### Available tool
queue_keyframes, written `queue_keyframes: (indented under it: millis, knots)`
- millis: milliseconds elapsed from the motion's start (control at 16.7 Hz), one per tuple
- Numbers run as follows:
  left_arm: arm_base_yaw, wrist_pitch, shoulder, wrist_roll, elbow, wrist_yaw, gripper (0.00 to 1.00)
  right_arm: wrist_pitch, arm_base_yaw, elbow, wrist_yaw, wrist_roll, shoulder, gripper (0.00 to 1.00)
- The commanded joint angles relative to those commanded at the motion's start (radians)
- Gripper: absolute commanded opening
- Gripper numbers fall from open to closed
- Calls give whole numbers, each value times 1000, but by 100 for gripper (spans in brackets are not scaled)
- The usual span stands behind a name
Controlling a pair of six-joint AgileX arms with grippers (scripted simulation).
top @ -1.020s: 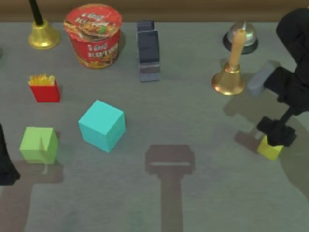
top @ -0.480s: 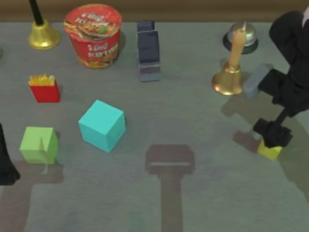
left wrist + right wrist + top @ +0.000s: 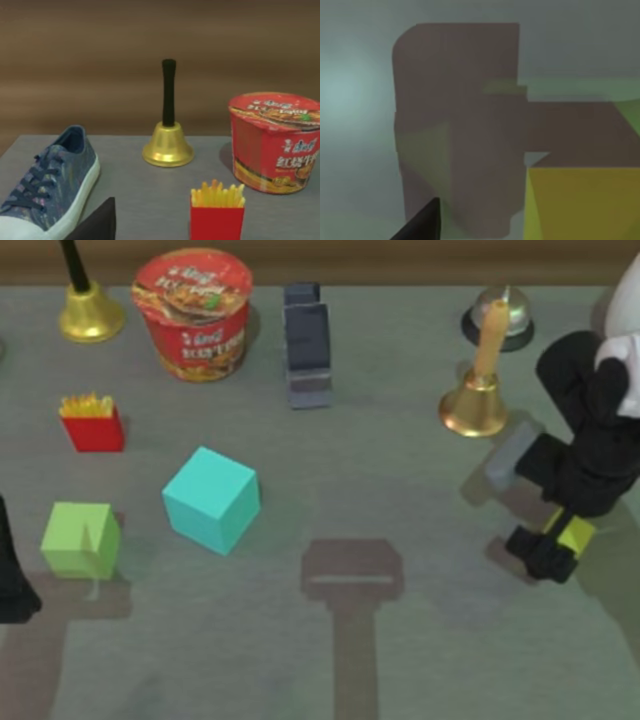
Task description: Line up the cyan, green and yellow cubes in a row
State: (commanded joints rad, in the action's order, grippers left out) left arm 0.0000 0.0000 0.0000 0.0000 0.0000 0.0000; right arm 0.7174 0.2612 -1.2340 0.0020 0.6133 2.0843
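The cyan cube (image 3: 211, 499), the largest, lies left of the table's middle. Further left, near the front, sits the green cube (image 3: 80, 538). The small yellow cube (image 3: 578, 534) is at the right side. My right gripper (image 3: 552, 546) hangs low over it and covers its near-left part. In the right wrist view the yellow cube (image 3: 585, 205) looms close beside one dark fingertip (image 3: 422, 225), with a gap between them; the gripper is open. My left gripper (image 3: 12, 585) is parked open at the left edge, beside the green cube.
Along the back stand a brass bell with a black handle (image 3: 88, 308), a red noodle cup (image 3: 194, 312), a dark blue-grey holder (image 3: 308, 345), a wooden-handled bell (image 3: 475, 400) and a service bell (image 3: 500, 318). A red fries box (image 3: 92, 422) sits behind the green cube. A blue shoe (image 3: 50, 185) shows at far left.
My right arm has swung left and toward the table's front, bringing its gripper down over the yellow cube. The cubes and the left arm have not moved.
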Motion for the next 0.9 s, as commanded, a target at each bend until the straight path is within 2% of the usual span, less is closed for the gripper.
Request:
queue_keyframes:
  millis: [240,900]
  knots:
    - [0,0,0,0,0,0,100,-10,0,6,0,0,7,100]
    - [0,0,0,0,0,0,100,-10,0,6,0,0,7,17]
